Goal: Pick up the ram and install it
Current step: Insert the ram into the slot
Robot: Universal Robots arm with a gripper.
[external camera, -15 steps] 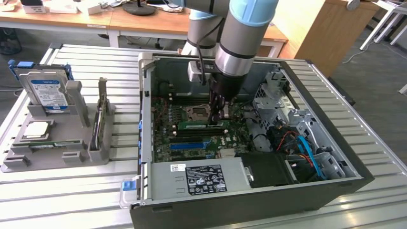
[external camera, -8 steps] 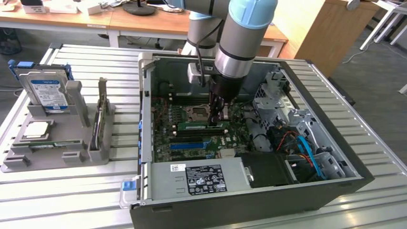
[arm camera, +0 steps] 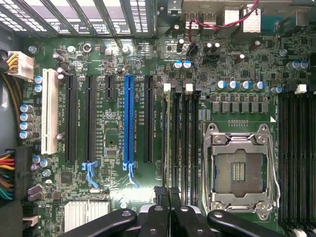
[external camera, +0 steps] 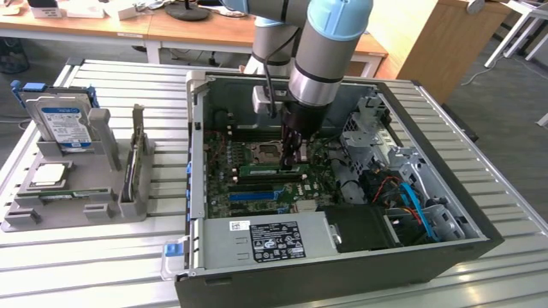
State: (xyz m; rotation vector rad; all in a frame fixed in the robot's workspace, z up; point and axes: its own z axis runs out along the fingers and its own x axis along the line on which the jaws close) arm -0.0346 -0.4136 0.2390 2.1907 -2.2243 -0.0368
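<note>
The ram (external camera: 272, 171) is a slim green stick standing on edge in a memory slot on the motherboard (external camera: 256, 192), inside the open computer case (external camera: 479, 224). My gripper (external camera: 292, 160) reaches straight down into the case and meets the stick's end at the exterior view's right. In the wrist view the ram (arm camera: 169, 138) runs edge-on as a thin line along its slot, beside the empty processor socket (arm camera: 239, 170). The gripper (arm camera: 169, 193) has both black fingers pressed together on the stick's top edge, so it is shut on it.
A grey holder tray (external camera: 77, 215) at the exterior view's left carries a hard drive (external camera: 64, 125), a processor (external camera: 50, 174) and an upright expansion card (external camera: 135, 154). Inside the case are the power supply (external camera: 265, 240), a metal drive cage (external camera: 376, 128), cables (external camera: 411, 199) and a blue card slot (arm camera: 129, 118).
</note>
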